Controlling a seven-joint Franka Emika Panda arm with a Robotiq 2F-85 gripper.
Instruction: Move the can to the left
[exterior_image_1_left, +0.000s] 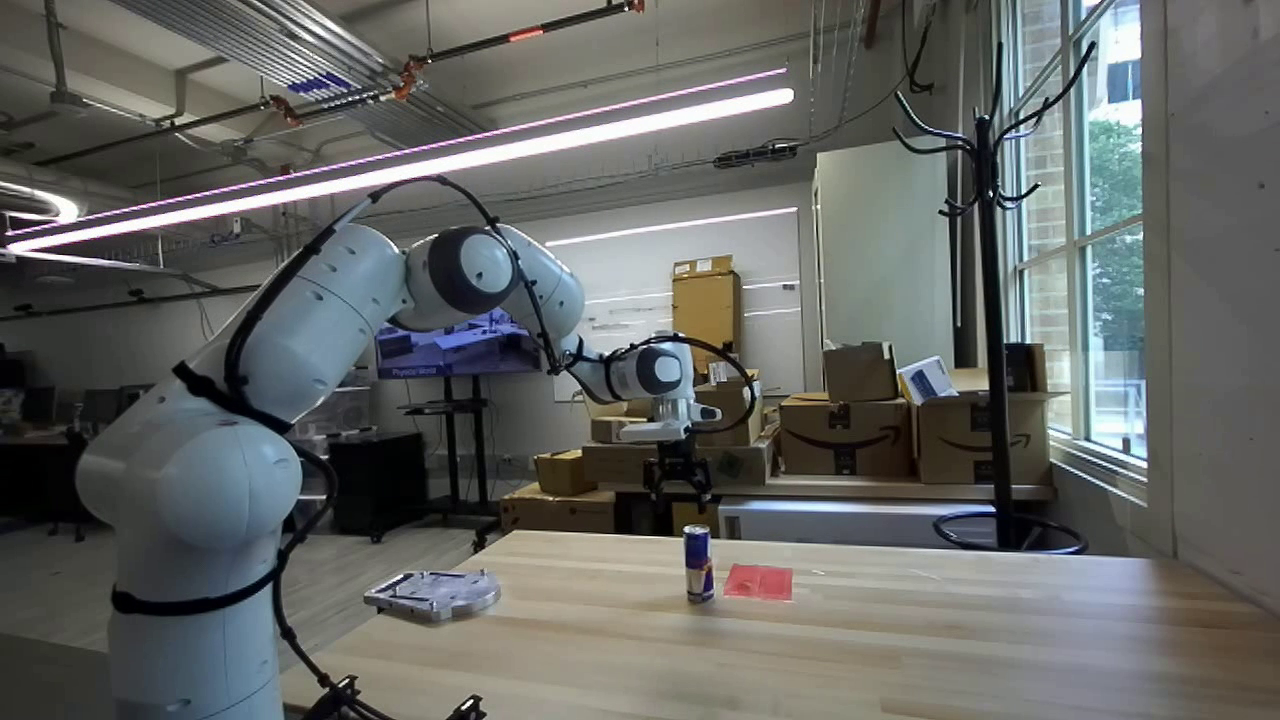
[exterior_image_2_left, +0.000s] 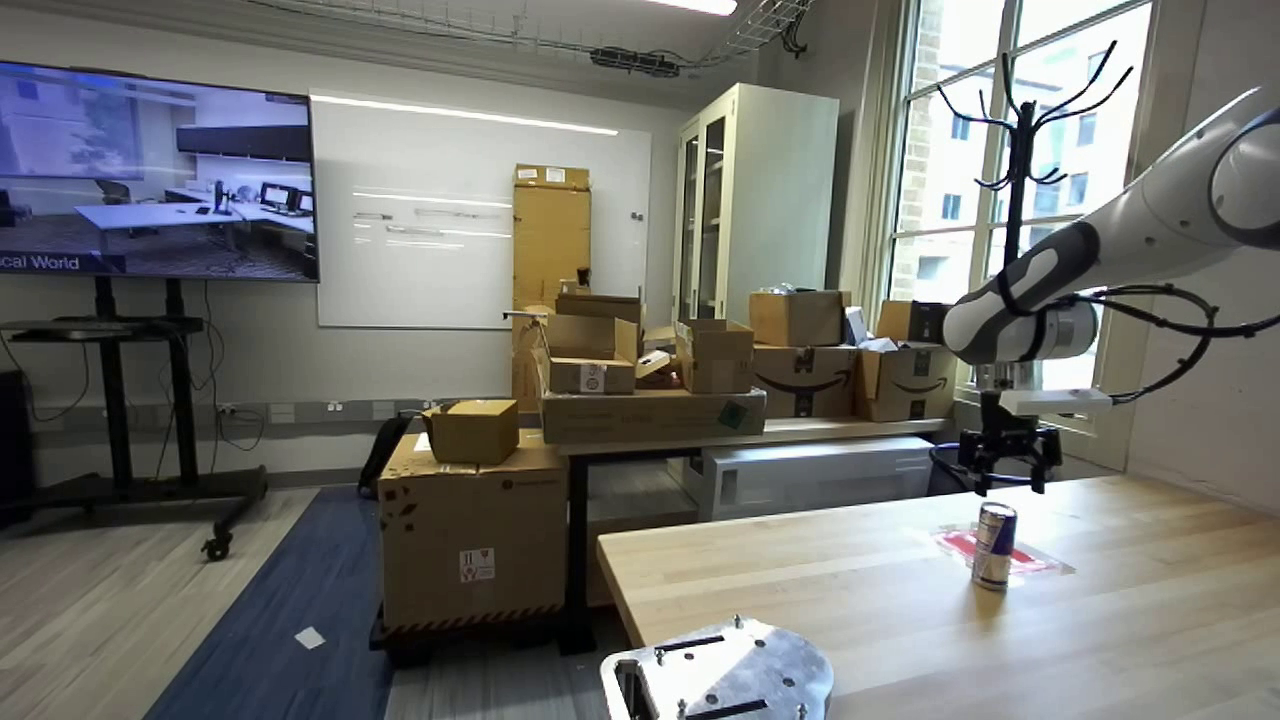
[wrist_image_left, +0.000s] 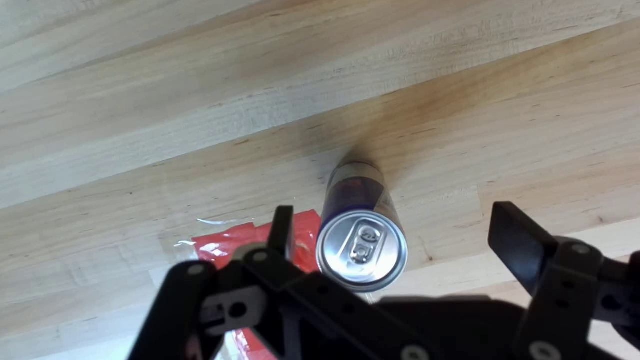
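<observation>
The task looks barely begun to me: the tool (exterior_image_1_left: 680, 490) hangs above the can (exterior_image_1_left: 699, 565), its jaws spread wide and holding nothing. Lowering, gripping, the shift to the left and the release all seem to remain. The can stands upright on the worktop (exterior_image_1_left: 1000, 635), just beside a flat red patch (exterior_image_1_left: 759, 582) — slim, dark blue-purple with a paler, silvery lower part. From the wrist I see its bright metal lid (wrist_image_left: 345, 267), pull tab (wrist_image_left: 365, 243) lying flat.

Exterior views look across the table (exterior_image_1_left: 930, 640), wrist view down.
</observation>
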